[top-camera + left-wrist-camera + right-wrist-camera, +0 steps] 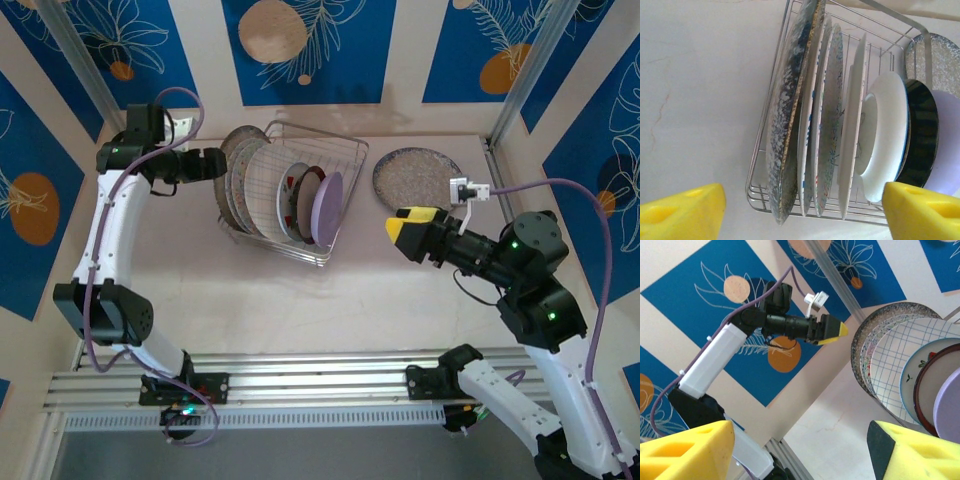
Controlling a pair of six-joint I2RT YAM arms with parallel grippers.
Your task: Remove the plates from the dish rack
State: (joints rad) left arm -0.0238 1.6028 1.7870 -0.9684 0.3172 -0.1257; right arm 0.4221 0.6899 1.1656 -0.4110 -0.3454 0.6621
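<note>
Dish rack [345, 150] packed with plates [270, 190], one speckled plate [417, 177] out
Left end effector [801, 212] at its 9 o'clock, right end effector [800, 452] at 4, both apart, empty.

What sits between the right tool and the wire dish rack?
Nothing: in the top view, bare pale tabletop separates the yellow-fingered right tool from the square silver wire dish rack.

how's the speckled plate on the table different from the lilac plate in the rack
The speckled plate lies flat on the table, outside the dish rack; the lilac plate stands on edge inside it. The speckled plate is mottled grey-brown, the lilac plate plain pale purple. The speckled plate lies alone; the lilac plate stands beside other plates. Both are round.
</note>
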